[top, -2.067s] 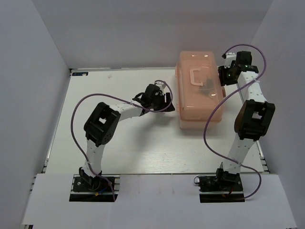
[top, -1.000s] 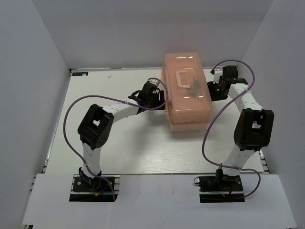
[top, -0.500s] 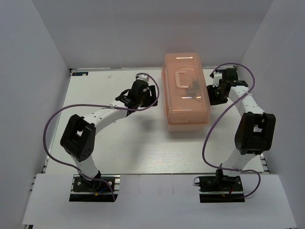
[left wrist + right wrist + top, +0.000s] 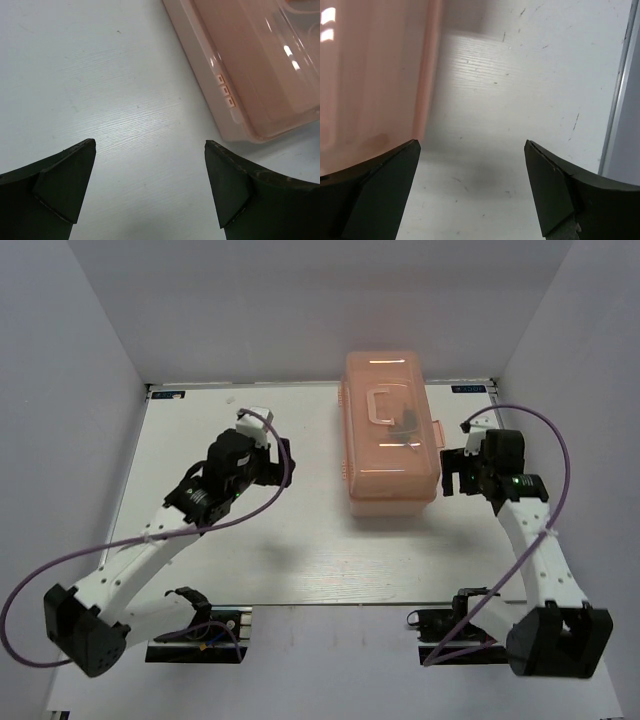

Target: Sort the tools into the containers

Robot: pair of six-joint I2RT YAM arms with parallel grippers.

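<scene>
The salmon-pink toolbox stands shut at the back middle of the table, its lid handle on top. Dark tool shapes show dimly through the lid; the container compartments inside are hidden. My left gripper hovers open to the left of the box, well apart from it. In the left wrist view the left gripper holds nothing and the toolbox lies at the upper right. My right gripper is open just right of the box. In the right wrist view the right gripper is empty, with the toolbox's wall on the left.
White walls enclose the table on three sides. The table's right edge runs close beside my right gripper. Purple cables loop off both arms. Bare tabletop lies in front of the box.
Both grippers have let go of the toolbox's sides, opened wide and moved off, the left one up and to the left, the right one toward the near edge. The box, slid left earlier, has stayed put.
</scene>
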